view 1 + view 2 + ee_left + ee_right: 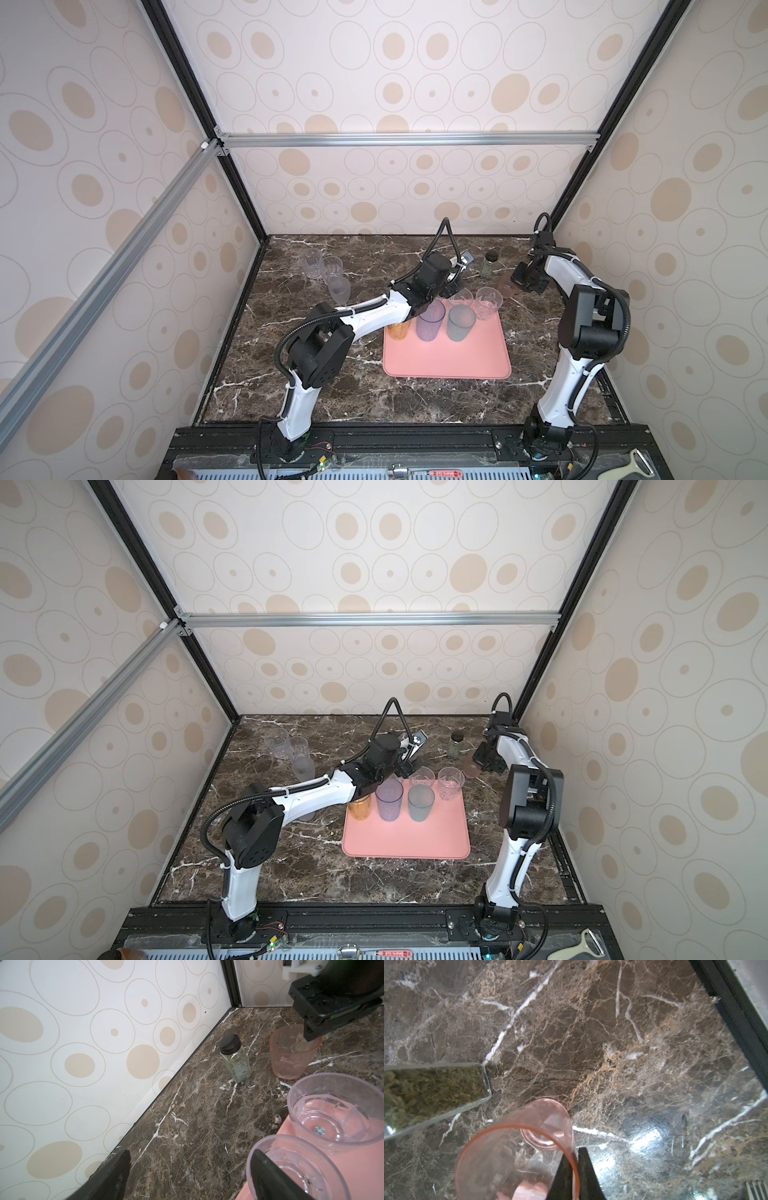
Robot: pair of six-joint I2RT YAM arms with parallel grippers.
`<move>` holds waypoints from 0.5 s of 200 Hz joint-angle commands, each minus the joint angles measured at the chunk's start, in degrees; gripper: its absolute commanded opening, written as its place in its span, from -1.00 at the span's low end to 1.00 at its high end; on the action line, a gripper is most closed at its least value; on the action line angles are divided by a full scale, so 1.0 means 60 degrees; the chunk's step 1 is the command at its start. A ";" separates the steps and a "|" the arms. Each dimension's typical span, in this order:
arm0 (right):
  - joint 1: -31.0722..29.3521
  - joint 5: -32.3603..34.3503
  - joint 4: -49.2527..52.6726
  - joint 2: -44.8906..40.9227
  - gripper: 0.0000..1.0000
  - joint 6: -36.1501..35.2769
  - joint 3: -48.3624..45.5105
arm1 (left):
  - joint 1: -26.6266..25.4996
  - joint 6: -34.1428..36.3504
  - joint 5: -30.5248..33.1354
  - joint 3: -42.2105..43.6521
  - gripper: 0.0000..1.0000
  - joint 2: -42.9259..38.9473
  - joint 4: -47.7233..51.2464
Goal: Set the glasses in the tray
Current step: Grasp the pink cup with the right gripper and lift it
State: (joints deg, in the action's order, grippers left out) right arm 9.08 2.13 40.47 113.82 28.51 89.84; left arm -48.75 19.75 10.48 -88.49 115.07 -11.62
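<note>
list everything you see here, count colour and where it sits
tray: one, salmon pink, table middle
amber glass: one, orange, tray's far left corner, partly hidden
purple glass: one, purple, on tray
teal glass: one, grey-green, on tray beside purple
clear glasses: two, colourless, tray's far edge
pale glasses: three, clear or frosted, table's far left
pink glass: one, pink, table right of tray
jar: one, clear, black lid, far table
table: one, dark marble
peeler: one, pale, front right
left fingers: two, black, spread open
right fingers: two, black, pinching pink glass's wall
</note>
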 commanded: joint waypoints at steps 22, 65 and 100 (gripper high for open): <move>0.0014 0.0247 0.0466 -0.0974 -0.88 -0.0148 -0.0182 | -0.0039 0.0326 0.0069 0.0027 0.80 -0.0660 -0.0232; -0.0034 0.0375 0.1018 -0.1895 -0.91 -0.0295 -0.0040 | -0.0045 0.0356 0.0285 0.0204 0.80 -0.1109 -0.0230; -0.0305 0.0403 0.1573 -0.2873 -0.92 -0.0456 0.0169 | -0.0045 0.0249 0.0355 0.0290 0.80 -0.1699 -0.0088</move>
State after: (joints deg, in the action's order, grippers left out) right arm 8.64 3.64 45.84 101.16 27.00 89.12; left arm -48.75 20.25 11.79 -86.96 108.84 -11.57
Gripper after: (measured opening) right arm 0.058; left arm 0.900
